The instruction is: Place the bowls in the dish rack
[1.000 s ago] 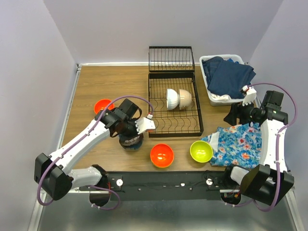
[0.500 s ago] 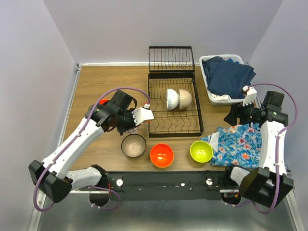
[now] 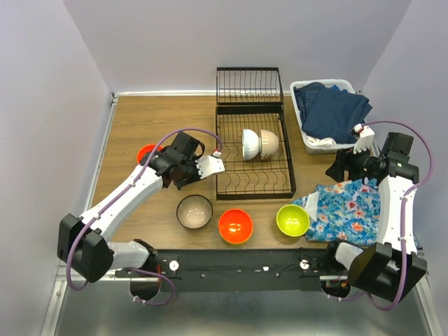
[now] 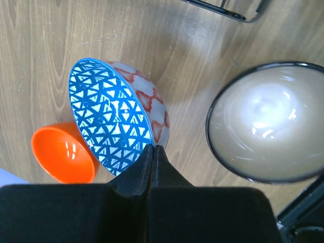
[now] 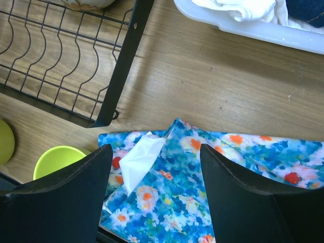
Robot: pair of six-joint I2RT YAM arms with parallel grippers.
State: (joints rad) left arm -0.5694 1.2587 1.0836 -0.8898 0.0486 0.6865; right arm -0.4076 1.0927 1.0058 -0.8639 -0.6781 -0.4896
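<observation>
Left arm shifted right toward dish rack since half a sec ago. My left pincer [image 4: 153,149] pinching blue patterned bowl [image 4: 111,121] by rim, tilted, left of dish rack [image 3: 238,178]. White bowl [image 3: 250,143], cream bowl [image 3: 269,143] on edge in rack. Right pincer [image 5: 156,152] spread over floral cloth [image 5: 238,167].

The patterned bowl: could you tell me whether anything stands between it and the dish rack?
Nothing visible does. The left gripper holds the patterned bowl just left of the rack, whose near slots are bare; two bowls stand farther back.
</observation>
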